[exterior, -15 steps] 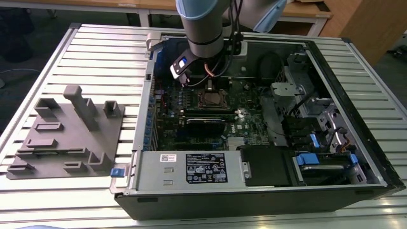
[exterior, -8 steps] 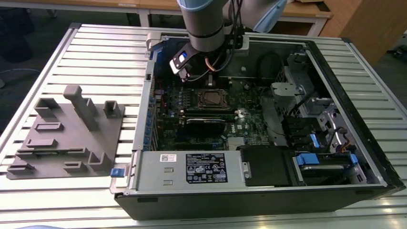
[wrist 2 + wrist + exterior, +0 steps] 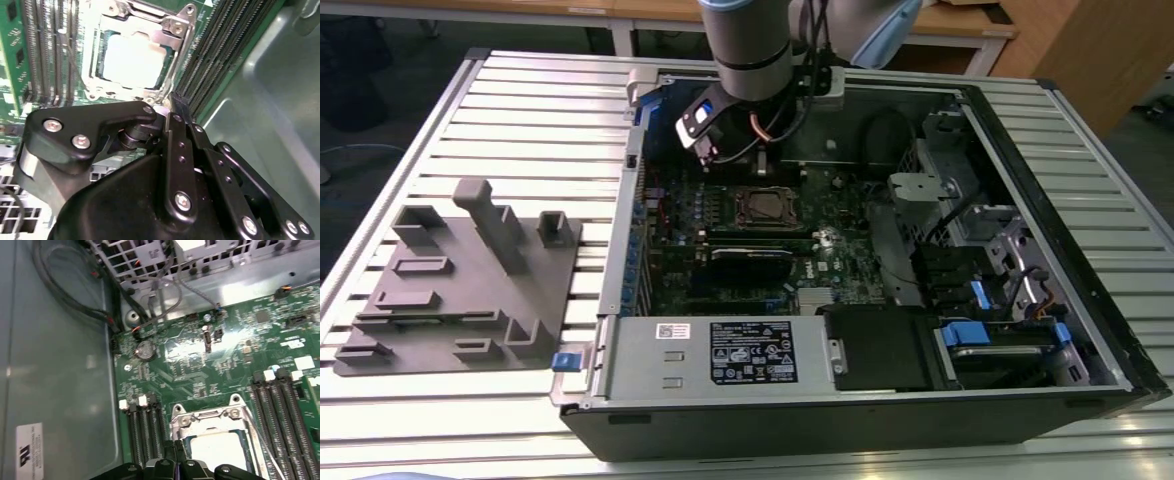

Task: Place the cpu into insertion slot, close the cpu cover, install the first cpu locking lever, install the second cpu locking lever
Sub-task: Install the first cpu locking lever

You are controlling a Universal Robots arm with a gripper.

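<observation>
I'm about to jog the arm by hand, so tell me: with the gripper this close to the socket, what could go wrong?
1. The gripper hangs right at the edge of the cpu cover, with memory slots alongside; a sideways slip could scrape them.
2. The cpu lies bare in the cover's cut-out, so a downward overshoot may press on it.

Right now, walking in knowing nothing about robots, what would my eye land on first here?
Probably the open computer case on the slatted table, with the robot arm reaching down into it. In the second wrist view, the black tool hangs right beside the silver cpu cover, which frames the pale cpu.
</observation>
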